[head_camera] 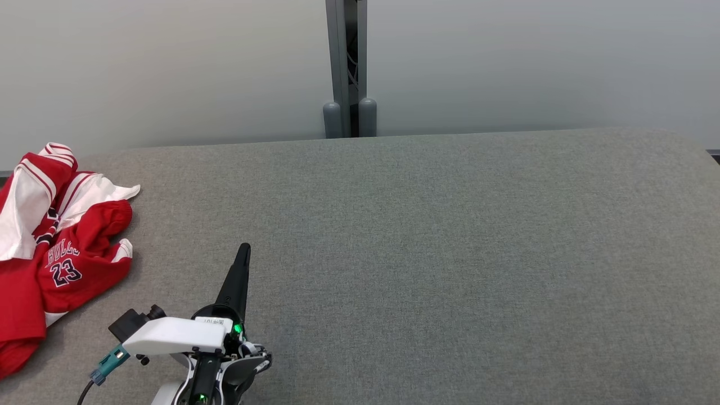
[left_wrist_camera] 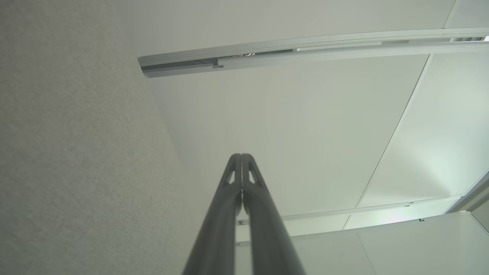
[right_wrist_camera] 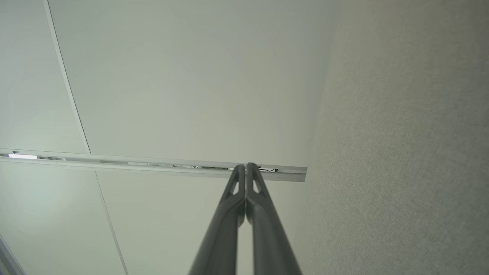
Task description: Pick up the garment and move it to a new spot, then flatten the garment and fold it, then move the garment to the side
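A crumpled red and white garment, a jersey with the number 23 on it, lies at the far left of the grey table, partly cut off by the left edge of the head view. My left gripper hovers to its right at the lower left, shut and empty, fingers pointing up the head view. The left wrist view shows the same left gripper, its two dark fingers pressed together. In the right wrist view my right gripper is shut too, with nothing between its fingers.
A grey post with two rounded feet stands against the pale wall behind the table's far edge. The grey felt surface stretches wide to the right of the garment. Both wrist views look along the table edge at pale wall panels.
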Tool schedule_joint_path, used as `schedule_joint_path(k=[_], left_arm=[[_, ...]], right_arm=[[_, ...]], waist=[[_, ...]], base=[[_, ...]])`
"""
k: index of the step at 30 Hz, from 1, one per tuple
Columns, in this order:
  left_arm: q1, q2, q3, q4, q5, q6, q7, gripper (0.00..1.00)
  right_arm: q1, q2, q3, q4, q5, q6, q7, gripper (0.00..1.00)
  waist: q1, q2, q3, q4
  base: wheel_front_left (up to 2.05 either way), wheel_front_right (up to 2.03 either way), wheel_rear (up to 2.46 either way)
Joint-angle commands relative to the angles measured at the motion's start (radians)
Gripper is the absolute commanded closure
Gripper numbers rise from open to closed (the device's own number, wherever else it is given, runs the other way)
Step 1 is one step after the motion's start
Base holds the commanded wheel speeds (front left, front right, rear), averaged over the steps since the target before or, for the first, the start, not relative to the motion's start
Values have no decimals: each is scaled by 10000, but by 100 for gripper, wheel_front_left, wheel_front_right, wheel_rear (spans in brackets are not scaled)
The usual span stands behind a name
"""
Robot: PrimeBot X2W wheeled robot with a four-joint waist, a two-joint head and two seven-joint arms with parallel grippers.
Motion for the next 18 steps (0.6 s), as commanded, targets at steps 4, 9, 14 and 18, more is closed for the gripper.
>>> schedule_joint_path(k=[4,9,14,18], left_arm=[[-102,53,11,-5,21,-46,0,100],[11,-4,2,27,7,2,-9,0],[265,-32,63,241,98,5,-75,0],[334,-29,252,182,265,3,-198,0]], right_arm=[[47,-76,-12,-46,37,0,33,100],[-3,13,4,30,-7,0,-11,0],[-33,190,152,268,-112,-2,-171,0],[-101,173,359,307,-380,-2,-449,0]], waist=[[0,0,0,0],[0,0,1,0],[0,0,-3,-5],[0,0,-51,-22]], base=[[0,0,0],[0,0,0],[0,0,0],[0,0,0]])
